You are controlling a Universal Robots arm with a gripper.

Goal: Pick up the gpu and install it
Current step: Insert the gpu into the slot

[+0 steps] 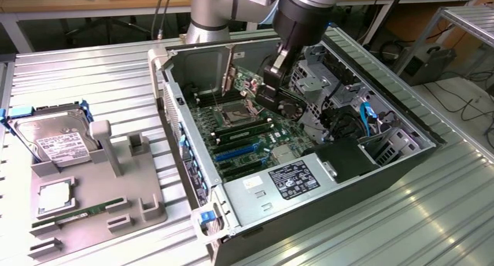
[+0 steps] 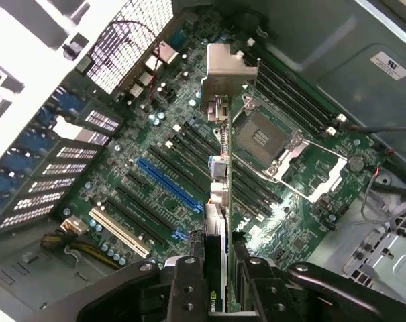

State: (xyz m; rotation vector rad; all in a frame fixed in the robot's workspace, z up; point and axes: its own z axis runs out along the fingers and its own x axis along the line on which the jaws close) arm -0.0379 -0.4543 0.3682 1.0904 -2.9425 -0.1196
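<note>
Inside the open computer case [image 1: 371,191], the gripper [image 1: 267,98] is clamped on the gpu [image 1: 243,84], with its two fingers [image 2: 186,285] pressed against the flat faces of the card. From where I stand, the arm [image 1: 309,11] enters the case from above.

1. Held item. The gpu [image 2: 217,181] sits edge-on between the fingers and extends straight away from them. Its greyish metal end [image 2: 226,74] is the part farthest from the gripper [image 2: 219,272], towards the rear wall of the case.

2. Beneath the gripper. The motherboard [image 2: 303,174] lies directly under the card. The open processor socket [image 2: 266,137] is on one side of the held card. The blue slot [image 2: 168,180] and the pale slot [image 2: 119,231] are on the other side. I cannot tell whether the card's lower edge touches any slot.

3. Away from the gripper. Well apart from it, outside the case towards the exterior view's left, a grey fixture [image 1: 131,185] carries a silver hard drive [image 1: 55,136] and a green memory stick [image 1: 77,213]. Case and fixture both rest on a ribbed metal table [image 1: 85,75].
</note>
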